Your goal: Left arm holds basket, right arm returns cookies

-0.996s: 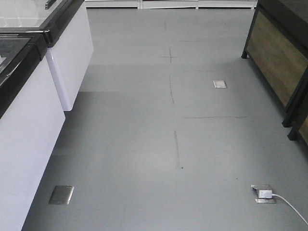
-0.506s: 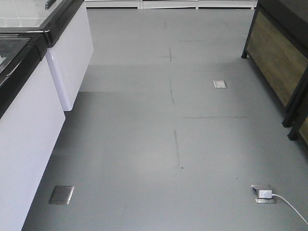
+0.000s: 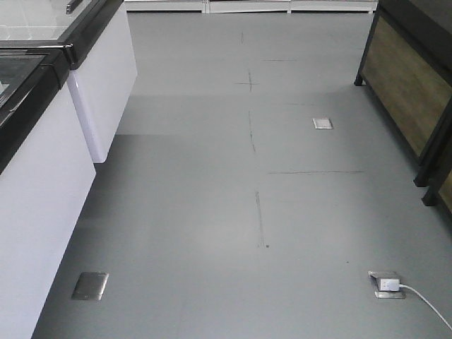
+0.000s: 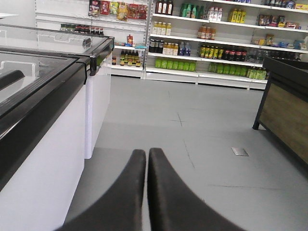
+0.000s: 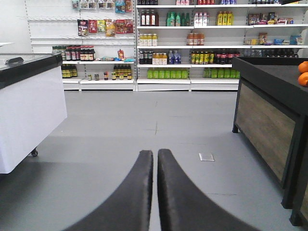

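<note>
The basket and the cookies box are out of view in every frame. My left gripper point(image 4: 147, 151) is shut and empty, its two black fingers side by side above the grey floor, pointing down the aisle. My right gripper point(image 5: 155, 152) is shut and empty too, held above the floor and facing the far shelves. Neither arm shows in the front view.
White chest freezers with black rims point(image 3: 42, 141) point(image 4: 43, 125) line the left side. A dark wood-panelled display stand point(image 3: 413, 85) point(image 5: 269, 110) stands on the right, with oranges point(image 5: 303, 73) on top. Stocked shelves point(image 4: 207, 43) point(image 5: 183, 48) fill the back wall. A floor socket with a white cable point(image 3: 388, 284) lies front right.
</note>
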### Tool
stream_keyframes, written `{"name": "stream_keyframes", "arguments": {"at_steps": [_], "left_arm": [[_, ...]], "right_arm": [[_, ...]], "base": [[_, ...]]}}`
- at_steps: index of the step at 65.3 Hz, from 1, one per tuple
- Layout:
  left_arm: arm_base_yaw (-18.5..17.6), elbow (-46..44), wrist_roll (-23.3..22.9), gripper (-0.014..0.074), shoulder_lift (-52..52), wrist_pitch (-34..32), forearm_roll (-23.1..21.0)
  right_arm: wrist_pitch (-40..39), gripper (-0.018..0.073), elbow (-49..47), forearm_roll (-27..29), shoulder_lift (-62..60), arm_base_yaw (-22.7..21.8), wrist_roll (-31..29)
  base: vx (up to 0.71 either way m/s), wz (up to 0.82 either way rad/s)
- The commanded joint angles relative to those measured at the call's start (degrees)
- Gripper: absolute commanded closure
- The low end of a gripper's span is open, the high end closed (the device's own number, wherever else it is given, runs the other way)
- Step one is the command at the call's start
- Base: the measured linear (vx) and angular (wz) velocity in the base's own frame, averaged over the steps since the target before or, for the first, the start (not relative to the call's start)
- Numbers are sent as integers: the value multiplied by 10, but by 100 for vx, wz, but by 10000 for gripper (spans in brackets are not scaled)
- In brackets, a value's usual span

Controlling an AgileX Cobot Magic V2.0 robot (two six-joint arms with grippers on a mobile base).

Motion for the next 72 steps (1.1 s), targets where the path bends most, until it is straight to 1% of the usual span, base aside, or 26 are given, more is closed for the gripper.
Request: {"name": "stream_keyframes", "arguments": {"at_steps": [1,28,35,40,44,52,60,67,72], "left_arm": [[-3,-17,-5,602,-10,-41,-5],[-3,-24,-5,602,-10,-41,-5],[-3,-36,-4,602,-10,-50,-5],[-3,-45,-5,602,-6,-77,-5],[-3,-62,-6,602,3,-76,-5],[-3,-119,-4,602,38,-50,-5],[-3,-196,1,602,107,-23,-4],[-3,-260,1,602,172,34,3],[-3,-300,1,602,225,69,22]], "right_arm": [[-43,568,10,-4,-7,0,-6],[-43,568,10,-4,-7,0,-6],[-43,568,10,-4,-7,0,-6],[-43,568,10,-4,-7,0,-6],[-43,568,10,-4,-7,0,-6],[-43,568,10,-4,-7,0,-6],[-43,568,10,-4,-7,0,-6],[-43,568,10,-4,-7,0,-6],[-43,568,10,-4,-7,0,-6]], "base": [[0,0],[0,0],[0,0],[0,0],[0,0],[0,0],[0,0],[0,0],[0,0]]}}
